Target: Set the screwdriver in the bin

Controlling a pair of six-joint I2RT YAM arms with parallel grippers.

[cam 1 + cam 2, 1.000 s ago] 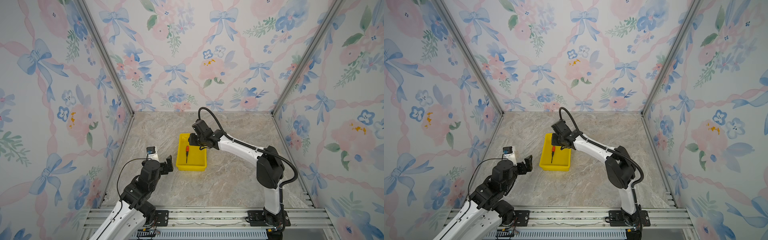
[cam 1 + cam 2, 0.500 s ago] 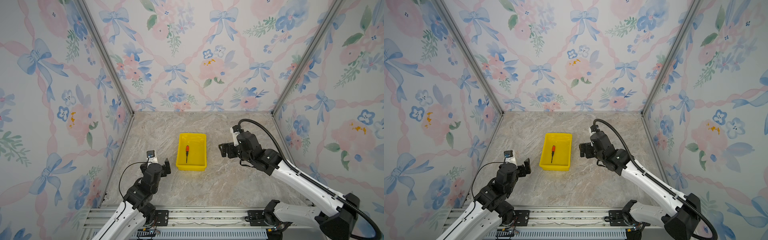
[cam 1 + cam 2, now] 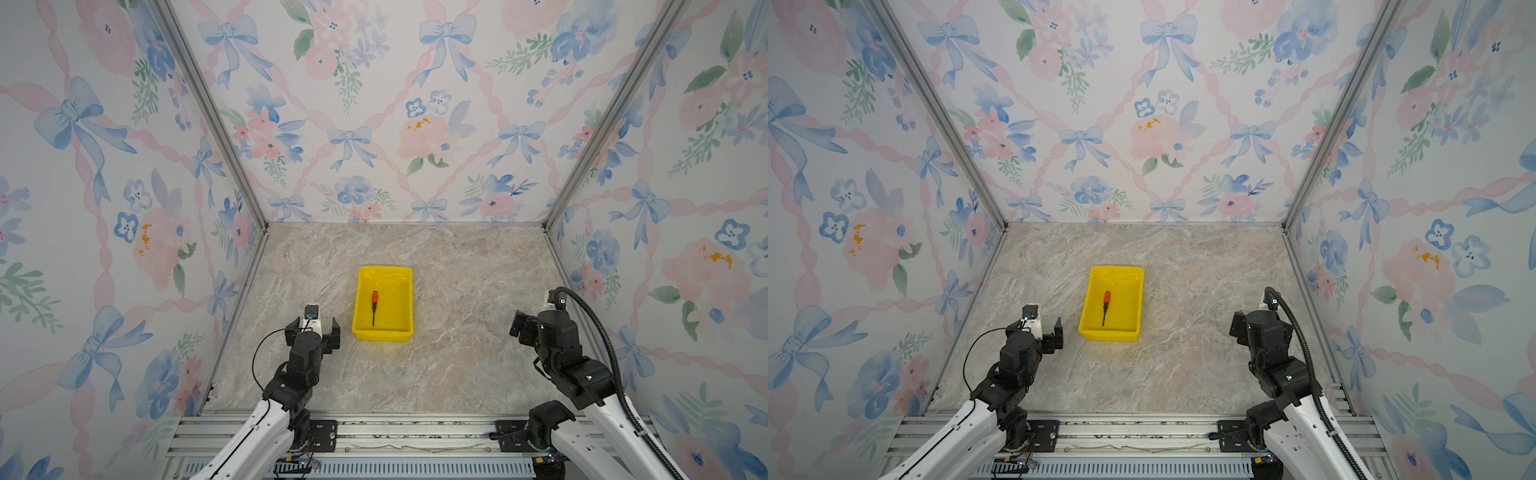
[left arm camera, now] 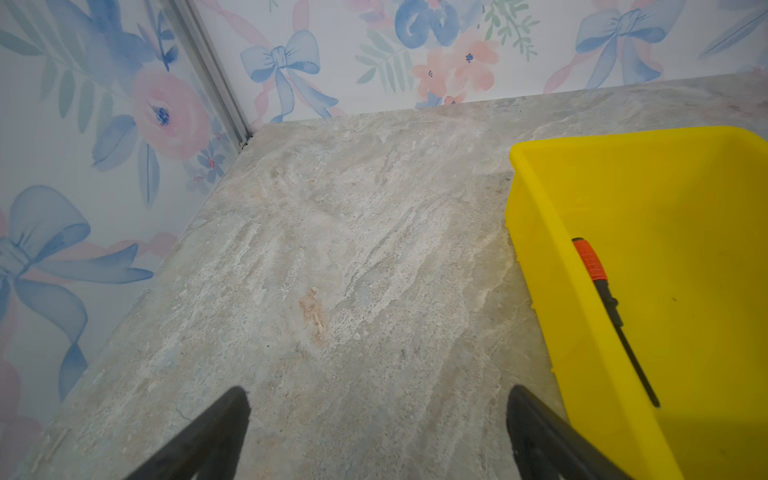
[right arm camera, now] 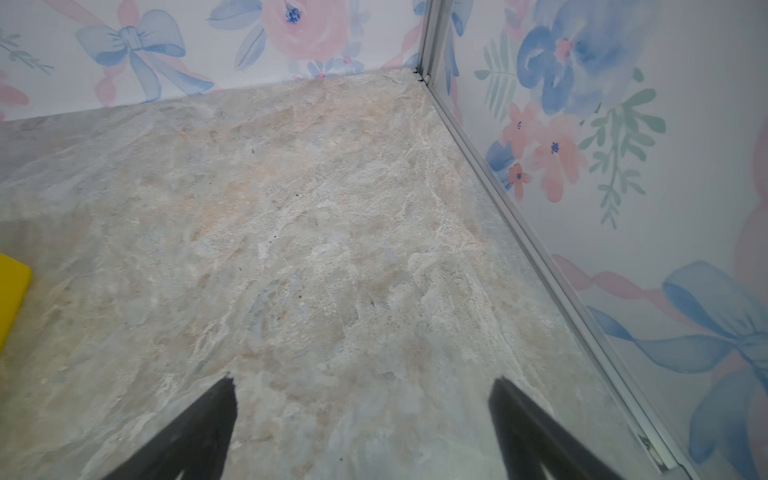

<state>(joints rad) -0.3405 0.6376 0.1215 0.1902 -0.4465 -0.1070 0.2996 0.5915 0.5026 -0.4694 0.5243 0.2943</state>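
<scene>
The screwdriver [image 3: 374, 307] [image 3: 1106, 307], with its orange handle towards the back wall and its thin dark shaft towards the front, lies flat inside the yellow bin [image 3: 384, 271] [image 3: 1116, 271] at mid-table. The left wrist view shows the screwdriver [image 4: 598, 274] against the bin's near wall [image 4: 540, 249]. My left gripper [image 3: 313, 327] [image 3: 1038, 328] [image 4: 377, 395] hangs open and empty just left of the bin. My right gripper [image 3: 536, 323] [image 3: 1254, 323] [image 5: 363, 382] is open and empty, far right of the bin, near the right wall. Only a bin corner [image 5: 10, 291] shows in the right wrist view.
Floral walls with aluminium corner posts [image 3: 582, 166] enclose the marble tabletop [image 3: 457, 365] on three sides. A metal rail [image 3: 395, 436] carries both arm bases along the front edge. A black cable [image 3: 598, 332] arcs over the right arm.
My right gripper has pulled back from over the bin to the right front of the table, jaws wide. The left arm shifted slightly. The screwdriver stays in the bin.
</scene>
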